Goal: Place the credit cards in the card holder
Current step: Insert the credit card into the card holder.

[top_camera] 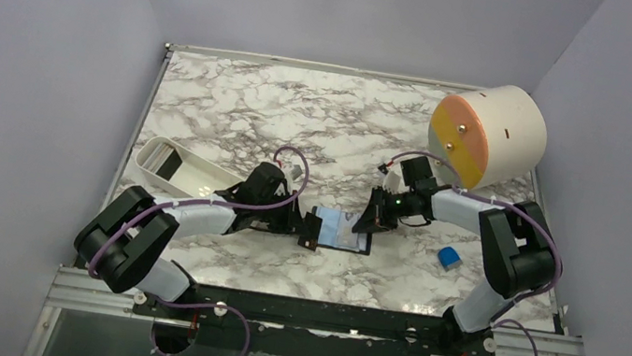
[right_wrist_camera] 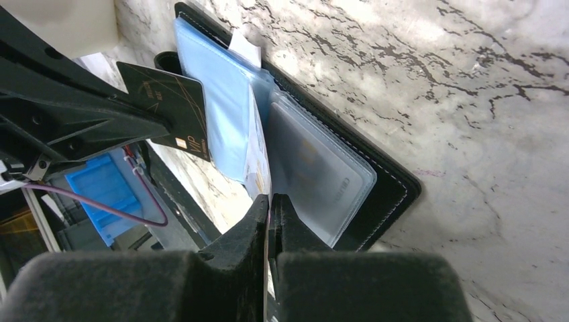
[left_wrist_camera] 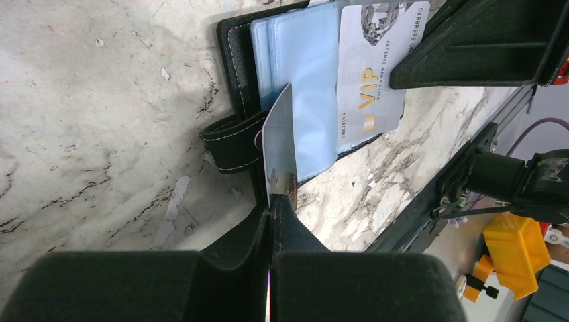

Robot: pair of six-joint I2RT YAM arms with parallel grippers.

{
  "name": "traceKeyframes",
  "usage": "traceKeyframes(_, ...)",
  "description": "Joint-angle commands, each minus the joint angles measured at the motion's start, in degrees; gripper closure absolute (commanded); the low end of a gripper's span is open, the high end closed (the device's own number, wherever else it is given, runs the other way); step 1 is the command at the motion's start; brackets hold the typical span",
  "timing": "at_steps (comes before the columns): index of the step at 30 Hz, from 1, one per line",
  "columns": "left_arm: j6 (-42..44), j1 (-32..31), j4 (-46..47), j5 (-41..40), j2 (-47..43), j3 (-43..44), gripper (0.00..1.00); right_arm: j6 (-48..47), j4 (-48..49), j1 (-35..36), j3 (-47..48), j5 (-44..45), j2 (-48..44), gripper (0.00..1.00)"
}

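Note:
The card holder lies open on the marble between both arms, black outside with light blue sleeves. My left gripper is shut on a credit card, held on edge at the holder's left side, over the strap; the right wrist view shows its black VIP face. A silver VIP card is held over the sleeves. At the holder's right side my right gripper is shut on this card, holding it on edge beside a clear sleeve with a card inside.
A white oblong tray with dark cards at one end stands left of the left arm. A small blue block lies by the right arm. A large white cylinder with an orange and yellow face rests at the back right.

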Motion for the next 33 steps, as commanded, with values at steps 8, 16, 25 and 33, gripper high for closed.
traceKeyframes(8, 1.83, 0.15, -2.31, -3.99, 1.41, -1.10, 1.00, 1.74, 5.71, -0.35, -1.73, -3.56, 1.75, 0.99)
traceKeyframes(16, 1.74, 0.11, -2.15, -4.12, 1.32, -1.46, 1.00, 3.16, 7.77, -0.31, -2.86, -4.13, 1.74, 0.99)
traceKeyframes(25, 1.56, 0.08, -2.11, -4.26, 1.28, -1.46, 1.00, 2.79, 8.21, -0.31, -4.98, -3.31, 2.22, 0.99)
traceKeyframes(33, 1.22, 0.19, -1.69, -3.90, 1.32, -1.47, 1.00, 2.56, 8.70, -0.33, -4.19, -3.53, 3.05, 0.99)
